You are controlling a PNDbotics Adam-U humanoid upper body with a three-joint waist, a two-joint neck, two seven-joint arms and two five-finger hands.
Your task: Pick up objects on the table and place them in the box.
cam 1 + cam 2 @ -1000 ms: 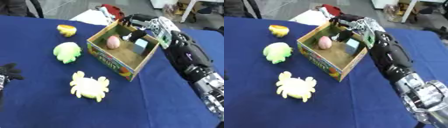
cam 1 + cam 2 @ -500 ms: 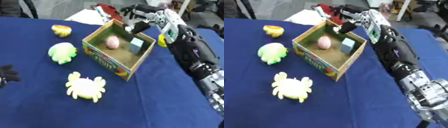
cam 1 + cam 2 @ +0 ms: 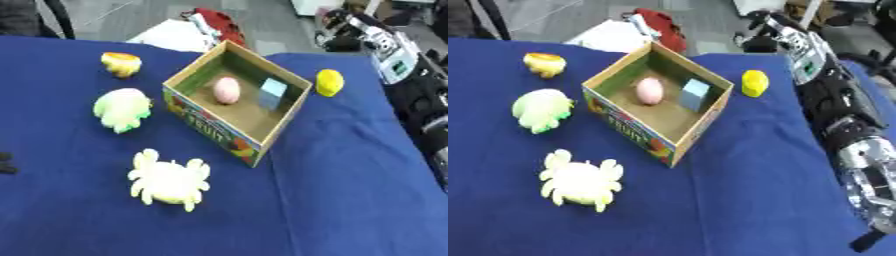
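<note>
Away from the right hand (image 3: pixel 773 27), whose finger state I cannot tell, the box (image 3: pixel 278 123) holds a pink egg (image 3: pixel 227 90) and blue cube (image 3: pixel 272 93), with four toys left on the worktop (image 3: pixel 350 190).

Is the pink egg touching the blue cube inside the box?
Apart. The left eye view shows a strip of brown box floor between the pink egg and the blue cube; the right eye view shows the same gap.
</note>
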